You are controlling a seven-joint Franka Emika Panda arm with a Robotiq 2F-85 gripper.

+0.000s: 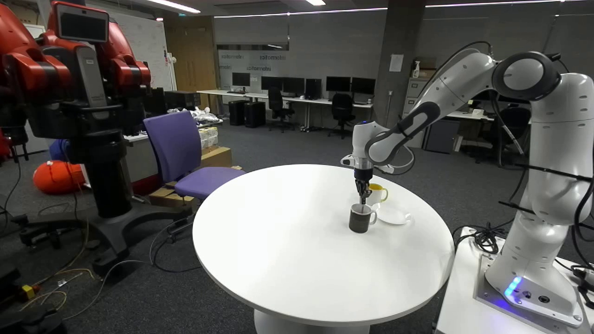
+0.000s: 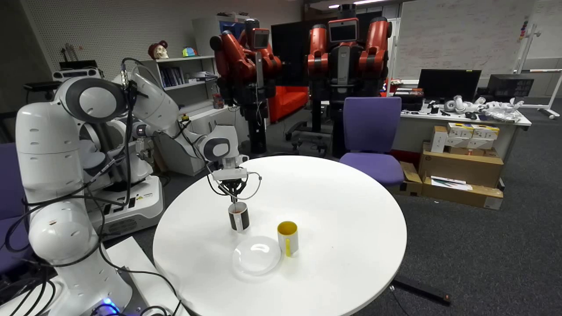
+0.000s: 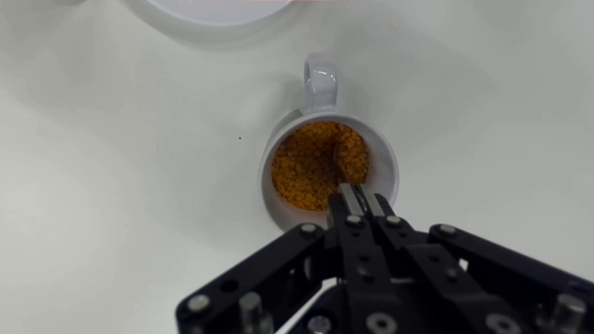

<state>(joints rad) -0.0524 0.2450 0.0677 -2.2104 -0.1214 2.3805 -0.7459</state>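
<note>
- Gripper (image 3: 360, 194): fingers together, apparently clamped on the thin handle of a spoon (image 3: 342, 169), whose lower end lies inside the dark mug (image 1: 358, 223), upright on the table (image 2: 342, 210).
- Slippage: so narrow a handle offers little surface; resistance from the orange grains (image 3: 301, 171) could twist it between the fingers.
- Tipping: the mug's wall encloses the spoon, so a sideways move before clearing the rim could topple the mug.
- Spillage: a quick or tilted lift could scatter grains.
- Collision: a low sweep could strike the white plate (image 2: 257, 259), near but apart from the dark mug, or the yellow-lined mug (image 2: 294, 239) beside that plate.
</note>
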